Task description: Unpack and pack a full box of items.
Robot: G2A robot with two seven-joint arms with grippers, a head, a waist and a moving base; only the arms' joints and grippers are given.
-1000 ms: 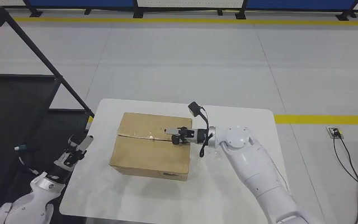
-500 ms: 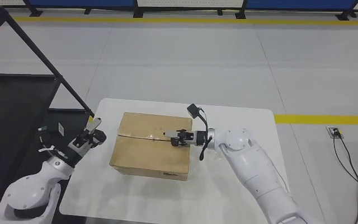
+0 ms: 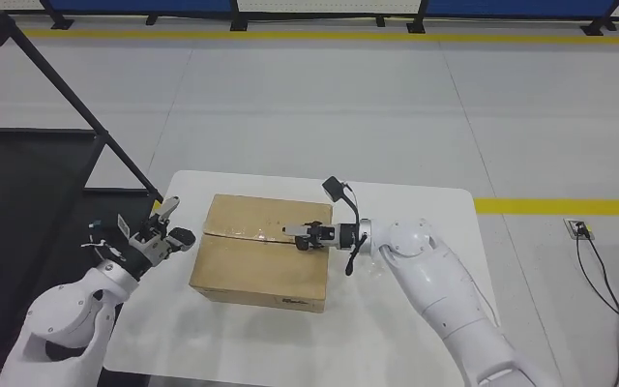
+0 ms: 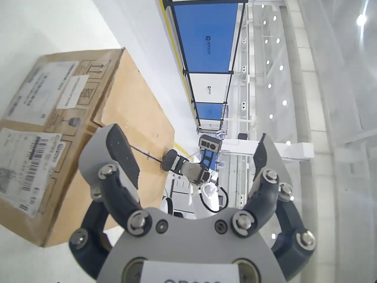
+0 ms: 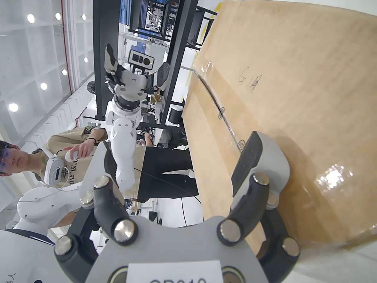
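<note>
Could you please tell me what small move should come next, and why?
Probably press the left pincer, open beside the box, against it as a brace: the flaps lie closed and the right pincer sits open over the seam.

Left side of box (image 4: 138,110): white labels (image 4: 26,160) w/ barcodes, handling symbols (image 4: 94,67); pen scribbles (image 5: 254,82) on top; print illegible.

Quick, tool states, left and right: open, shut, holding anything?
Left tool: open, empty, beside the end of the box.
Right tool: open, empty, one finger over the box top by the seam.
</note>
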